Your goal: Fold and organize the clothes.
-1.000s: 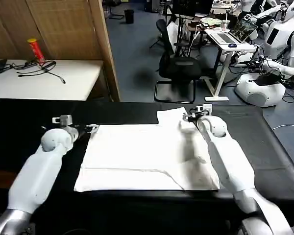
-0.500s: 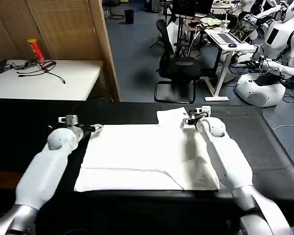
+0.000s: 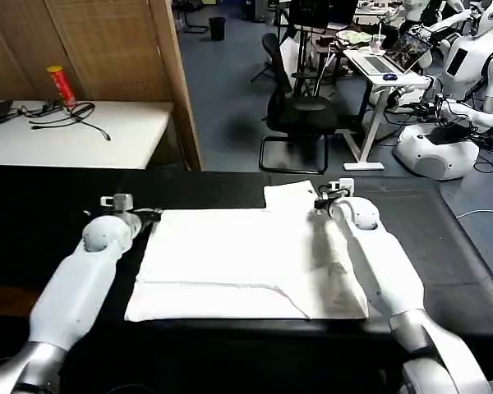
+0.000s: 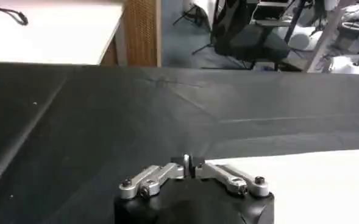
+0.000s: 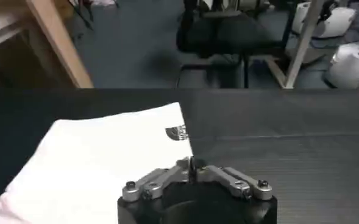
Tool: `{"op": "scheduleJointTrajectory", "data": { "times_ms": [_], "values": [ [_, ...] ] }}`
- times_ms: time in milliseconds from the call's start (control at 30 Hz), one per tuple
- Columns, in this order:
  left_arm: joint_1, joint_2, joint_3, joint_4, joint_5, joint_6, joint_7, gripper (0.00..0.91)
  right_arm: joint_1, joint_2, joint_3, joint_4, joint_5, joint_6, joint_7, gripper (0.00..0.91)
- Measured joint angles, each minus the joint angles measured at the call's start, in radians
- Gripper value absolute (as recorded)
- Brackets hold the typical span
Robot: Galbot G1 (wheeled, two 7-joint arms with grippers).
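— Two grippers, both down at the far edge of the T-shirt (image 3: 246,263). Where is it lying?

— It is lying flat, plain side up, across the black bench (image 3: 444,238), with a sleeve sticking out at the far right corner. In the right wrist view a small printed logo is showing on that sleeve.

— What is the left gripper (image 3: 150,215) doing?

— It is sitting at the far left corner of the shirt. In the left wrist view its fingers (image 4: 191,165) are pressed together, right at the white edge; whether cloth is pinched between them I cannot tell.

— And the right gripper (image 3: 322,198)?

— It is resting over the sleeve at the far right. Its fingers (image 5: 191,163) are also closed together, with white fabric just beyond them.

— Anything else nearby?

— An office chair (image 3: 300,115) is standing beyond the bench.
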Motion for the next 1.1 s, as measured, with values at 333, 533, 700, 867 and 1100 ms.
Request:
{"op": "scheduleJointTrajectory", "data": {
  "times_ms": [333, 533, 700, 867, 1100],
  "values": [
    [0.029, 0.029, -0.006, -0.067, -0.032, 0.003, -0.013, 0.0, -0.036, -0.037, 0.007, 0.087, 0.01, 0.057, -0.011, 0.02],
    [0.057, 0.067, -0.006, -0.149, -0.073, 0.017, -0.03, 0.0, -0.075, -0.082, 0.009, 0.184, 0.025, 0.023, 0.005, 0.02],
    [0.095, 0.119, -0.019, -0.247, -0.106, 0.027, -0.04, 0.0, -0.115, -0.121, 0.016, 0.28, 0.025, -0.008, 0.008, 0.02],
    [0.153, 0.18, -0.05, -0.365, -0.132, 0.035, -0.045, 0.0, -0.163, -0.155, 0.028, 0.373, 0.051, -0.03, 0.025, 0.02],
    [0.275, 0.259, -0.109, -0.514, -0.15, 0.039, -0.05, 0.0, -0.264, -0.21, 0.051, 0.523, 0.062, -0.067, 0.046, 0.02]
  ]
}}
